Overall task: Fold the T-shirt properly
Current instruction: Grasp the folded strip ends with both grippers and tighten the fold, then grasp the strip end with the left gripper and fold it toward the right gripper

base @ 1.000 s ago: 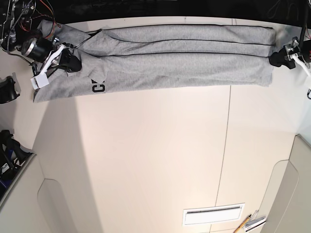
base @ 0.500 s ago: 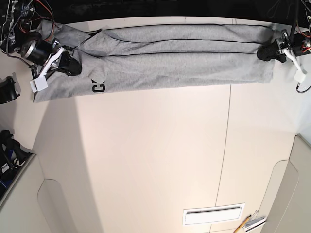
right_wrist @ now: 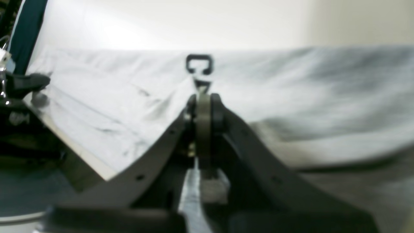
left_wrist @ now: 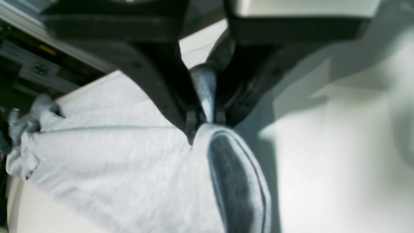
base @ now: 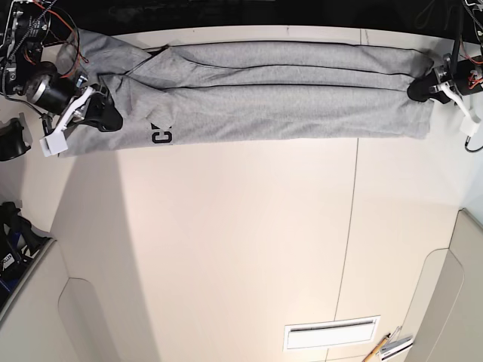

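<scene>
Counting, near to far: one white rectangular panel (base: 332,333) and, just beside, one pencil (base: 377,348), both on table (base: 226,241). Farther back, see one T-shirt (base: 287,113) lying across far part of table: heather grey, long narrow band, lengthwise folds, rumpled toward right-arm end. Read black "C" (base: 161,137) on cloth, plus part of another character in right wrist view. Note two grippers: left gripper (left_wrist: 206,129) pinching folded cloth at band's end; right gripper (right_wrist: 203,97) fingers together, cloth between them impossible to confirm.
</scene>
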Robot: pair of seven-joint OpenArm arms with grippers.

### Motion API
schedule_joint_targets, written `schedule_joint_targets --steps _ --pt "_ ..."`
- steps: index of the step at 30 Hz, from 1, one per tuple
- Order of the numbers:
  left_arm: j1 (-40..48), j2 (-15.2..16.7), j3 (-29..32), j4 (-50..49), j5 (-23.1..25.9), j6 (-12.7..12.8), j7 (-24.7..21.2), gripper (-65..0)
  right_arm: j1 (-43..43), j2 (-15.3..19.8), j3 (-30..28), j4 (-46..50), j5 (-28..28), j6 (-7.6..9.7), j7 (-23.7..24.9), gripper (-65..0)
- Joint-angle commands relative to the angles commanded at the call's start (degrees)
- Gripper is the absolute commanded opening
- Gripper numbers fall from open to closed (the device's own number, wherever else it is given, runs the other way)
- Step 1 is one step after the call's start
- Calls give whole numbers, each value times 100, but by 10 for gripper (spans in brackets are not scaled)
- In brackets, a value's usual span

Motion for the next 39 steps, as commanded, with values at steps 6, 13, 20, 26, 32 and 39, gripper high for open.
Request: schedule_joint_targets --steps 6,13,20,26,32,39 --pt "-201 -374 -299 0 131 0 -66 -650 2 0 455 0 74 0 -15 -650" --pt "-358 -649 -299 15 424 0 -170 -650 2 0 623 0 153 0 -61 -650" --pt "-354 -636 -245 398 424 0 -118 -650 4 0 623 0 153 0 -122 -650" --pt "-350 -496 -142 1368 442 0 -33 -650 4 0 623 0 72 0 -96 -573" --pt "-343 -216 1399 2736 1445 0 -179 -650 2 0 623 0 -92 -2 -52 -573" --pt "-358 245 3001 3440 2439 0 -525 -650 2 0 623 0 -197 -2 -55 -573"
